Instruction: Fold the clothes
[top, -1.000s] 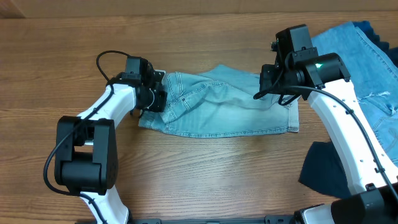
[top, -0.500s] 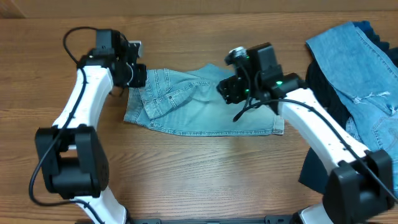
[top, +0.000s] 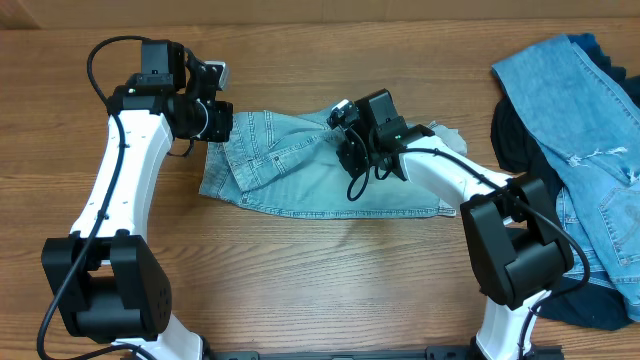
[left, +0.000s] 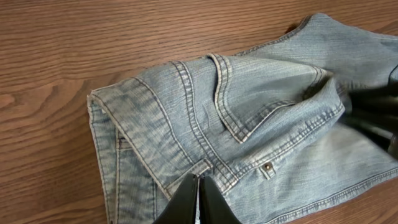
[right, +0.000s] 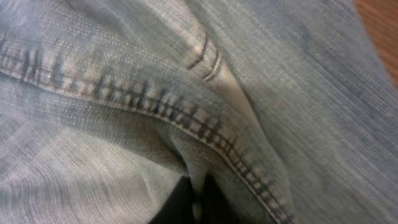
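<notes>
Pale denim shorts (top: 290, 185) lie flat-ish at table centre, long axis L-to-R. The waistband end is toward the L arm, the hem end toward the R, and the mid section is rumpled w/ a raised ridge.

L gripper (top: 222, 122) hovers above the upper corner of the waistband end. In the wrist view its jaws are pressed together over the stitched seam by the rivet; no cloth is caught btw them. R gripper (top: 347, 158) is down on the middle of the shorts, jaws closed, and looks to be pinching that ridge of denim beside a seam.

Step in hand, as I read it: first fold of the shorts, only the R arm taking hold, no clean fold made yet.

Next move prob needs both grippers holding firm, then the cloth lifted and carried across evenly so hem meets waistband w/o dragging the whole piece over the table (top: 330, 270).

Ripped jeans (top: 570, 90) and navy cloth (top: 515, 125) are heaped well apart at far R, untouched.
</notes>
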